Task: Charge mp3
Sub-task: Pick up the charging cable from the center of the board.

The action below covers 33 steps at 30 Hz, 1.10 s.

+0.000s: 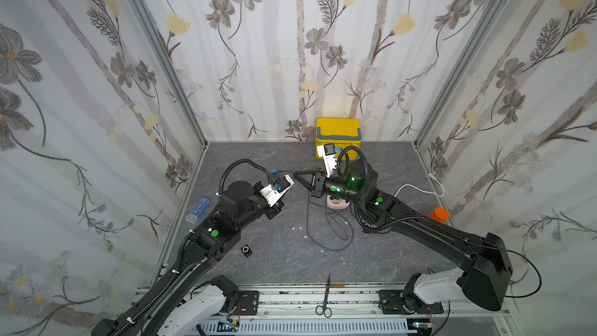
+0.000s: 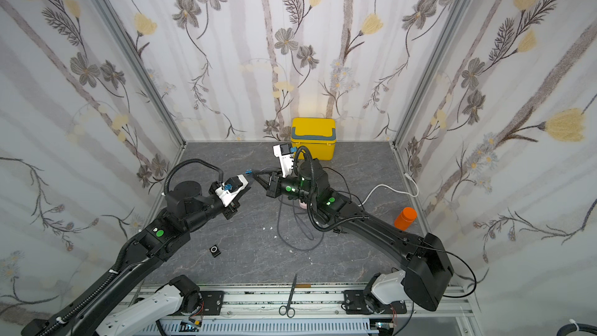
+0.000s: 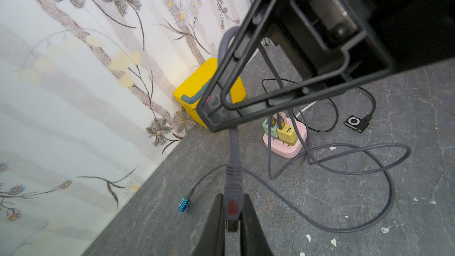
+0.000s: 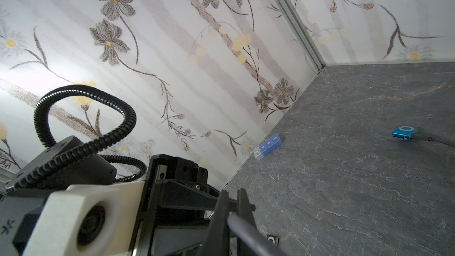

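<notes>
Since the small, square black mp3 (image 1: 246,251) lies loose on the stone-patterned table (image 1: 290,263), well nearer the robot than the pink power strip (image 3: 295,147), the plug (image 3: 232,208) should meet it squarely. The left gripper (image 3: 232,200) is clamped on that ridged rubber plug. The right gripper (image 4: 233,194) is opening, empty, beside its grey cable (image 3: 233,148) just beyond (slack coils beside the strip may drag).

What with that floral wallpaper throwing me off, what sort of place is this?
Probably a robot test cell, not a home: the wallpaper panels sit in aluminium framing, two arms are mounted on a metal rail, and the tabletop carries a pink power strip with chargers.
</notes>
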Motion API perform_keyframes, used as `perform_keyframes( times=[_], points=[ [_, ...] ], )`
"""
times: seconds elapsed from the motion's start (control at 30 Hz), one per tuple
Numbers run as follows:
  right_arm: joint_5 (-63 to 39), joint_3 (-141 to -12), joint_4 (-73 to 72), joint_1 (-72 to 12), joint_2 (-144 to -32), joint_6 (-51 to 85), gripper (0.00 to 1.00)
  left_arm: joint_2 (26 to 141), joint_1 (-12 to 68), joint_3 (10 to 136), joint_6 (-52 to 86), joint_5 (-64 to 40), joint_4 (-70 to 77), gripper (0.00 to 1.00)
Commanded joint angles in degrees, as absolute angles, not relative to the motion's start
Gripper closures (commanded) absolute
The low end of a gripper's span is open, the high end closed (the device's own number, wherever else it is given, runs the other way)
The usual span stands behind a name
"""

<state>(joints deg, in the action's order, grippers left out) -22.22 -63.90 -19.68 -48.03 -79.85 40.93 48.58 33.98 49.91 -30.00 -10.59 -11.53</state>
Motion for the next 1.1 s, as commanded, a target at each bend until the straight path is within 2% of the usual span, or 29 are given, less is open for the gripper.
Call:
perform_keyframes(
  times=[0.0,0.17,0.47,0.73,1.07],
  points=[
    [-24.2,-64.03,-18.99,-47.99,-80.06,40.43,0.76,48.4,33.91,50.88,-30.47,-10.55,-11.9,0.92],
    [-28.17,-63.9,-17.33,-47.99,-81.27,40.45,0.7,49.1,33.89,51.82,-31.78,-10.76,-13.48,0.93],
    [-30.65,-64.12,-17.76,-47.95,-82.35,40.53,0.71,49.97,33.95,52.78,-32.63,-12.15,-15.5,0.91],
    [-32.48,-64.67,-17.39,-47.98,-83.91,40.6,0.78,50.17,33.92,54.46,-32.91,-13.96,-17.94,0.91],
    [-32.5,-64.78,-17.49,-47.93,-83.42,40.69,0.77,49.65,33.87,54.67,-33.49,-14.08,-20.78,0.9]
  ],
)
